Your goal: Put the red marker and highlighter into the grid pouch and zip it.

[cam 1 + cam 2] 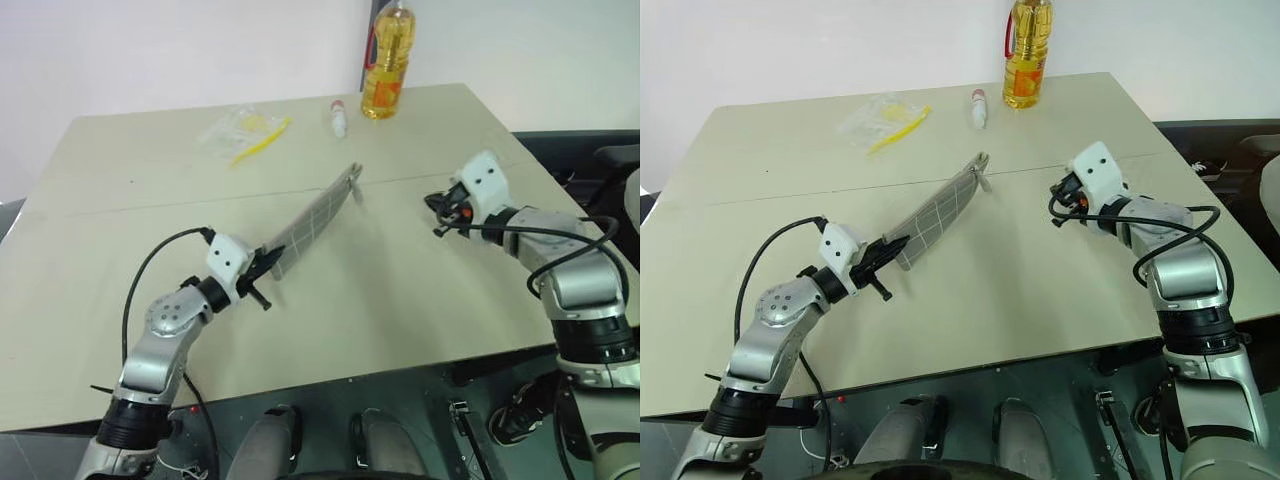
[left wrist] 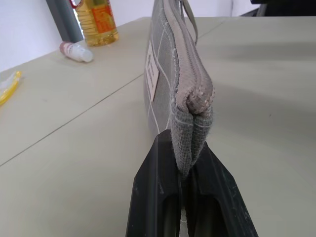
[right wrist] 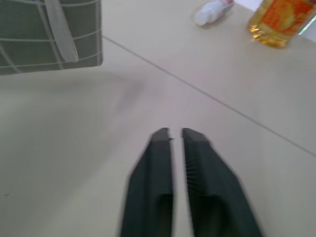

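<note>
From the head views, the flat grey fabric grid pouch (image 1: 305, 222) hangs off the table, its long axis slanting away from the left gripper (image 1: 262, 272) toward the right gripper (image 1: 441, 214), zipper pull farthest.

The left wrist view has the fingers clamped on its corner.

The right wrist view shows empty fingers (image 3: 150, 168) barely parted.

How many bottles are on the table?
1: an oil bottle stands at the table's far edge, beside a small white tube with a red cap.

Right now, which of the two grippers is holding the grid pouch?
The left gripper: its fingers pinch one end of the grid pouch. The right gripper holds nothing.
</note>
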You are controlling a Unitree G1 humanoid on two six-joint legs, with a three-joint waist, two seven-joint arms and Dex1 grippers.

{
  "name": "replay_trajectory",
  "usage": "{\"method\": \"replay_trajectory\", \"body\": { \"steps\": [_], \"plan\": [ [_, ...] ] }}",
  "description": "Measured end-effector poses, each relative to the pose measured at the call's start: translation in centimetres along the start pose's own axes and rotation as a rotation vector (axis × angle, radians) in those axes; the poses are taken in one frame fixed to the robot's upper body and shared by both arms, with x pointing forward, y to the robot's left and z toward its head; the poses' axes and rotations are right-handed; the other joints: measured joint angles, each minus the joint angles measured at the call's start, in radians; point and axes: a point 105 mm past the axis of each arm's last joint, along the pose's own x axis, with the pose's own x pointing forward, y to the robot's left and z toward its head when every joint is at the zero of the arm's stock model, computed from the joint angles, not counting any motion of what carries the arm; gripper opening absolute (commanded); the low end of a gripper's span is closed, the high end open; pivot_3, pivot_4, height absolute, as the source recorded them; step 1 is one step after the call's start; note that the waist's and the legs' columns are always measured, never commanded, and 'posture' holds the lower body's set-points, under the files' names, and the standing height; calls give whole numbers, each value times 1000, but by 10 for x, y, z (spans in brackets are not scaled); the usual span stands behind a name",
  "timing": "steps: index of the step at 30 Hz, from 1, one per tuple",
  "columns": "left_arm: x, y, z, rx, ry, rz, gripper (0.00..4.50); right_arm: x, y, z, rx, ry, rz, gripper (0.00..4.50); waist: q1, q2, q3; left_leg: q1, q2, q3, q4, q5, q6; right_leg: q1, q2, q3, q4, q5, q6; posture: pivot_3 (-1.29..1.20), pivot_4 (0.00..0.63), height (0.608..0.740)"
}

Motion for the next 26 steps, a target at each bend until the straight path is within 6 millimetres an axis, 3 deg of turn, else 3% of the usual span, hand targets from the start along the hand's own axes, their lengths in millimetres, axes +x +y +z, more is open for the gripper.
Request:
{"method": "replay_trajectory", "body": {
  "steps": [3,5,12,17,23,26],
  "plan": [
    [-8,-1,-17,-4,72,-6,2524,-2,9,-6,15,8,54,3494,2,0,1,-1,0,0,0,0,0,-1,0,0,0,0,0,0,150,740],
    [-11,-2,-18,2,84,-19,3514,-4,16,-9,13,9,95,4473,4,0,1,-1,0,0,0,0,0,-1,0,0,0,0,0,0,150,740],
    [-29,-8,-12,0,124,-83,3514,-10,12,-21,1,26,98,4473,2,1,1,-1,0,0,0,0,0,0,-1,0,-2,0,-1,0,150,740],
    [-47,4,-21,-11,170,-12,3514,-14,2,-40,17,71,74,4473,3,1,1,-1,0,0,-2,0,0,-1,-1,0,-2,0,-1,0,150,740],
    [-75,36,-35,-41,220,202,3514,-22,-5,-39,54,-16,71,4473,2,1,1,-1,0,0,-2,0,0,-1,-1,0,-3,0,0,0,150,740],
    [-93,42,-46,-69,258,266,3514,-25,0,-42,86,-43,102,4473,2,1,1,-1,0,0,-3,0,0,-1,-1,0,-4,0,0,0,150,740]
  ]
}}
